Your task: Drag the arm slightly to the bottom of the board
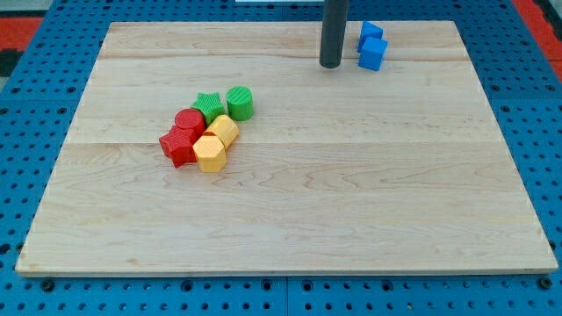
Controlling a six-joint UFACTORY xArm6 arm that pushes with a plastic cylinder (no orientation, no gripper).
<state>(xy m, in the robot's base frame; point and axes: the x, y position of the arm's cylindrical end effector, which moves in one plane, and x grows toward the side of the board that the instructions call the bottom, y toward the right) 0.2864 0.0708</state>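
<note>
My tip [330, 65] rests on the wooden board [351, 193] near the view's top, right of centre. Two blue blocks stand just right of it: a blue block [370, 33] behind and a blue cube [373, 54] in front, a small gap from the rod. A cluster sits at the left centre, well away from the tip: a green star [208, 106], a green cylinder [240, 103], a red cylinder [188, 121], a red star [178, 146], a yellow block [223, 130] and a yellow hexagon [210, 153], all touching.
The board lies on a blue perforated table [26, 175]. A red surface [35, 22] shows at the view's top left corner.
</note>
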